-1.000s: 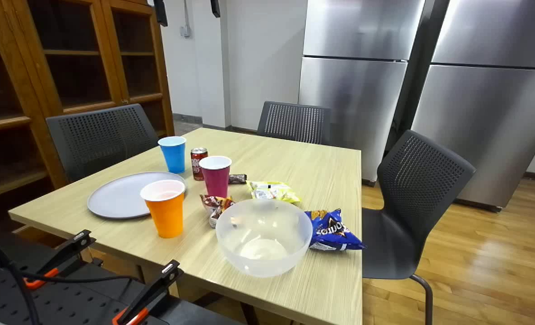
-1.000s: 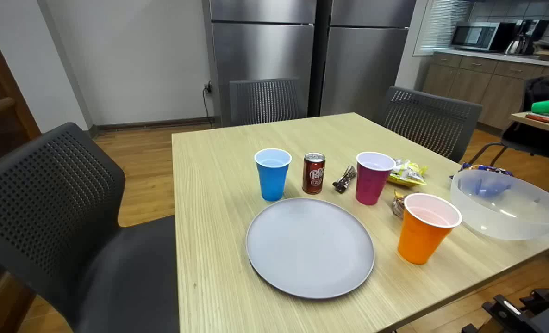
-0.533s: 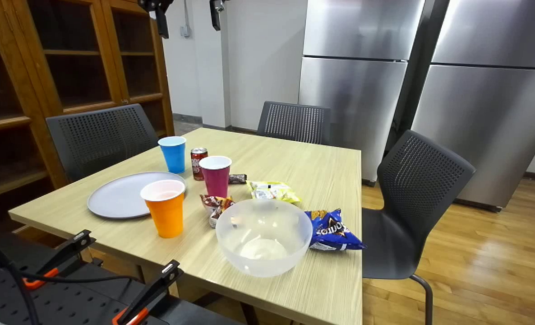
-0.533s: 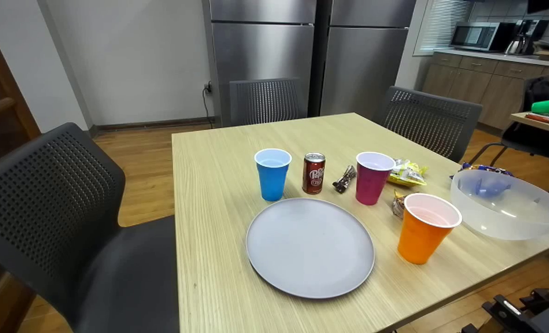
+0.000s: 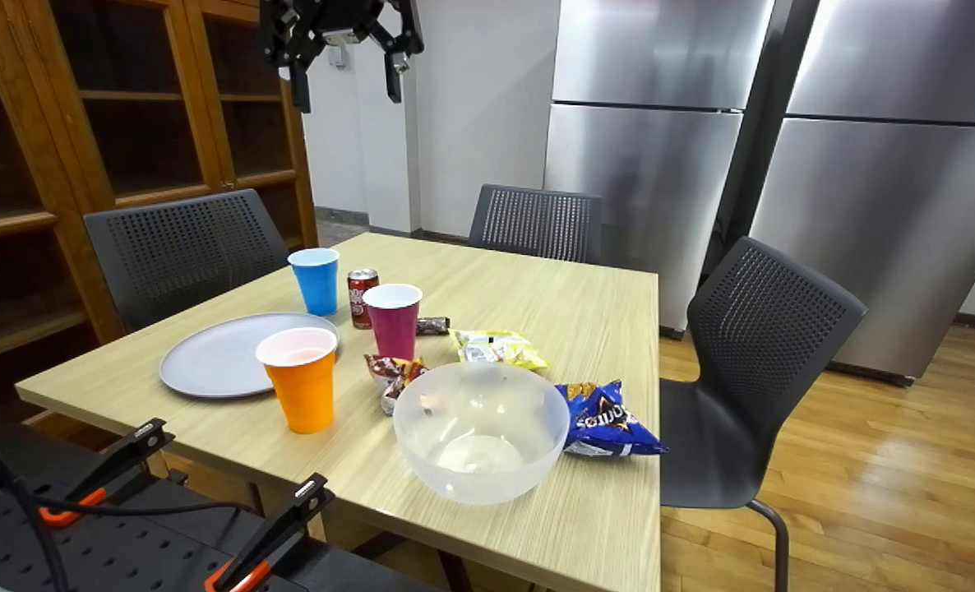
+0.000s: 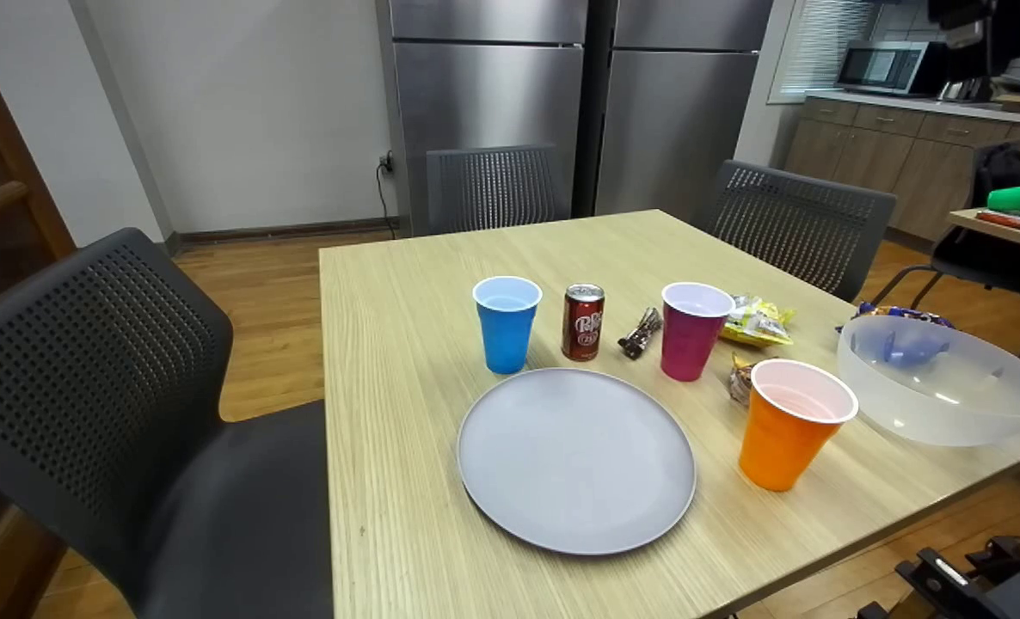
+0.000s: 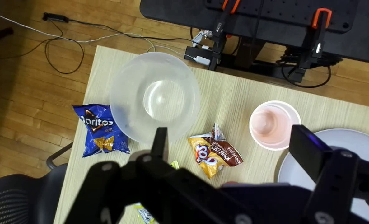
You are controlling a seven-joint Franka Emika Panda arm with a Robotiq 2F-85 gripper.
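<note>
High above the table, my gripper [image 5: 347, 100] stands open with nothing between its fingers, touching nothing. In the wrist view a brown and yellow snack bag [image 7: 218, 152] lies below the gap between the jaws. A frosted clear bowl [image 7: 159, 96] sits to one side of it, an orange cup [image 5: 300, 386] with pale pink inside to the other. By the bowl lies a blue Doritos bag [image 5: 611, 421]. A yellow bag [image 5: 500, 349], a magenta cup [image 6: 691, 335] and a small dark wrapped item [image 6: 641, 333] are close together. The gripper body hides part of the table in the wrist view.
A grey plate [image 6: 574, 460], a blue cup [image 6: 507, 327] and a Dr Pepper can [image 6: 582, 322] share the table [image 5: 570, 288]. Dark chairs [image 5: 771, 362] surround it. A black stand with clamps [image 5: 278, 526] borders one edge, with cables [image 7: 63, 53] on the floor.
My gripper has come down into view from the top in both exterior views, still open. The things on the table have not moved.
</note>
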